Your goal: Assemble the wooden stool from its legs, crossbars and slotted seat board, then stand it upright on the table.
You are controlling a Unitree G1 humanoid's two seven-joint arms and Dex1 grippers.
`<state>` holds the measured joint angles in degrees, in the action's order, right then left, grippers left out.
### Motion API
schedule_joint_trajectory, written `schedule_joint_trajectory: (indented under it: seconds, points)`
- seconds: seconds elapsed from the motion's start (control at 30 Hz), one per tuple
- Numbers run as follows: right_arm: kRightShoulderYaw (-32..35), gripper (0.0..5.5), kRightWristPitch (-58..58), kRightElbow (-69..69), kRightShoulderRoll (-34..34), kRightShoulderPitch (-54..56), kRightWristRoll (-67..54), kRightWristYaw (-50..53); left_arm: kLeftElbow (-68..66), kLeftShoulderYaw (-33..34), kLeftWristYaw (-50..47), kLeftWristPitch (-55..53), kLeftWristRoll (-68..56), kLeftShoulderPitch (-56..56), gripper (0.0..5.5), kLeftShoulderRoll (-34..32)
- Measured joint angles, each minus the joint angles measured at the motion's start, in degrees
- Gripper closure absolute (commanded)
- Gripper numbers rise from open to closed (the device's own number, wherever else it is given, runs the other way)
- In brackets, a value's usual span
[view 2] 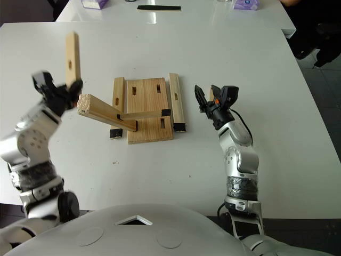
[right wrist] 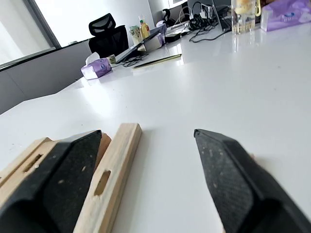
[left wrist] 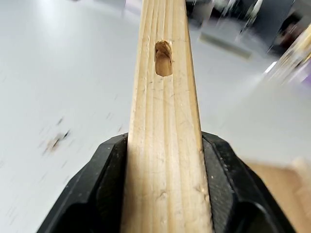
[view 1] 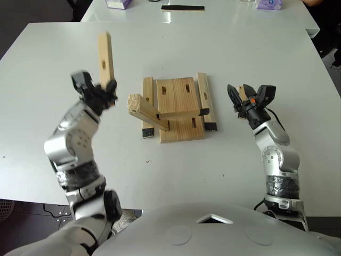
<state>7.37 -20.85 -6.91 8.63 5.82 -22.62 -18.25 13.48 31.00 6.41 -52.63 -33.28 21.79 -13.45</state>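
Left claw [view 1: 106, 89] clamps slotted wooden leg [view 1: 104, 52]

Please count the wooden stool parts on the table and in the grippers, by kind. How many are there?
Seat board: 1
Wooden bars: 6 (held bar in left gripper, tilted bar, bar across the board, bar left of it, bar right of it, bar by the right gripper)
Total: 7

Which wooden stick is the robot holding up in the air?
The slotted leg held nearly level in the left hand; the other sticks sit on or beside the seat board.
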Motion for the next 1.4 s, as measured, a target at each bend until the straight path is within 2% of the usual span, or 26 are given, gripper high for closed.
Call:
schedule_joint_trajectory:
  seconds: [0.07,0.2,0.3,0.4,0.7,0.83,1.17,1.4]
  points:
    - [-0.1,1.98,-2.4,-0.1,2.5,5.5,0.1,-0.3,-2.3,4.7,1.6,0.3,-8.9,8.6,3.47,-1.2]
    - [-0.3,1.98,-5.8,0.5,7.9,21.4,0.2,-1.7,-3.7,8.9,8.0,0.9,-23.4,20.7,3.47,-5.9]
    - [-1.7,1.98,-5.2,3.1,11.6,33.1,2.4,-4.5,-2.6,7.2,18.3,-0.8,-32.5,23.2,3.47,-10.8]
    - [-1.1,1.98,-5.8,4.1,11.1,38.2,-1.6,-7.8,-2.6,3.7,25.9,-3.4,-36.7,22.3,3.47,-14.3]
    - [6.1,1.98,-28.1,0.1,9.5,43.6,-32.8,-14.9,-1.6,-6.1,38.3,-5.4,-38.8,17.1,3.47,-18.7]
    - [6.6,1.98,-31.5,-5.5,10.7,43.6,-42.3,-18.9,0.3,-9.6,42.1,-4.7,-37.6,14.6,3.47,-20.0]
    - [4.9,1.98,-35.3,-5.7,14.1,43.6,-47.2,-20.3,1.5,-13.5,48.1,-1.5,-35.0,13.4,3.47,-22.2]
    - [3.1,1.98,-36.0,-4.6,13.5,45.3,-48.7,-19.4,1.6,-14.9,51.2,-0.3,-34.2,12.0,3.47,-22.8]
